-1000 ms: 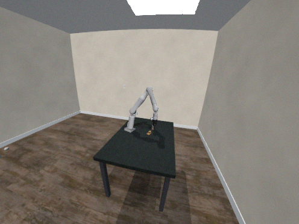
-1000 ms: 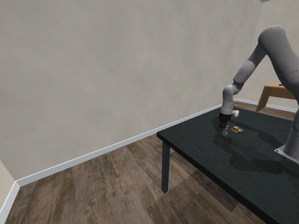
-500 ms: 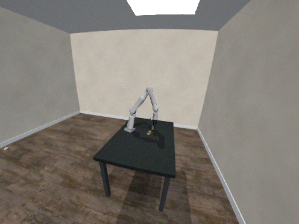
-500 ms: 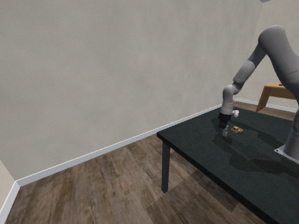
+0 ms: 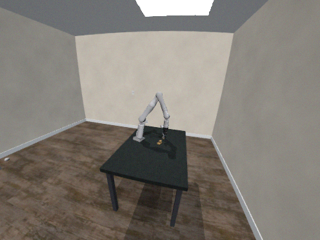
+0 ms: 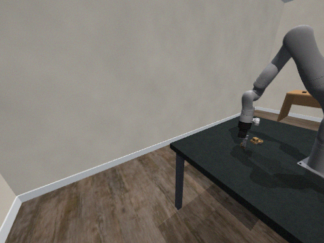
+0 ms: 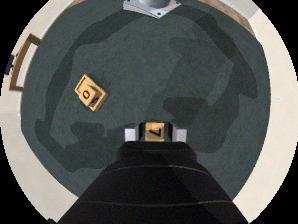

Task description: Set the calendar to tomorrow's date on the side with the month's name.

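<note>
A small wooden tray [image 7: 100,99] [image 6: 257,142] lies on the dark table, with one wooden cube [image 7: 87,90] in it showing a dark digit on top. My gripper [image 7: 155,128] [image 6: 243,144] [image 5: 164,137] points straight down, to the side of the tray. Its fingers are open. A second wooden cube [image 7: 154,129] sits on the table between the fingertips, with small gaps on both sides. It bears a dark digit on top that looks like a 7. No month's name is in sight.
The arm's base [image 7: 152,4] [image 5: 139,139] [image 6: 313,163] is bolted to the table [image 5: 145,164] [image 6: 261,183] beyond the tray. A wooden stool [image 6: 300,98] [image 7: 23,63] stands on the floor beside the table. The table's edge [image 6: 209,166] is near the gripper.
</note>
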Robot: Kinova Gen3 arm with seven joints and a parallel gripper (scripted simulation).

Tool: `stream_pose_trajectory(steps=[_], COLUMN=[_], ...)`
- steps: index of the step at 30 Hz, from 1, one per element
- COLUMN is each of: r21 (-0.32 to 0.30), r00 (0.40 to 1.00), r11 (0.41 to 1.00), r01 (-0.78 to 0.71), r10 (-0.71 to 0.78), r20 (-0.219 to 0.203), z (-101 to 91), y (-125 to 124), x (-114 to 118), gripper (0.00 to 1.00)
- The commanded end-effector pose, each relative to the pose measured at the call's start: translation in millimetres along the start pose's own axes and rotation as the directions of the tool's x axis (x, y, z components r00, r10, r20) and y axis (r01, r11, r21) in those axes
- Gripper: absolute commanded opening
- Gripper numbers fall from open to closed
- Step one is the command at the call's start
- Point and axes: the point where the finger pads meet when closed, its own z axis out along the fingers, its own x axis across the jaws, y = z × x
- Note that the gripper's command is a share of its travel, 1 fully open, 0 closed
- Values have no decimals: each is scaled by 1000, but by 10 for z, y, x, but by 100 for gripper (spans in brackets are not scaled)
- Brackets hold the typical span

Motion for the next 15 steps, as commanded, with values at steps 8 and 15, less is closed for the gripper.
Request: stream_pose_trajectory(steps=[8, 15], r21=[-18, -18], r00=[1000, 1000], r11=[1000, 1000], r01=[2, 2], r10=[-2, -2], r20=[5, 5], z=[-396, -696], y=[47, 42], x=[-8, -6], gripper=[87, 87])
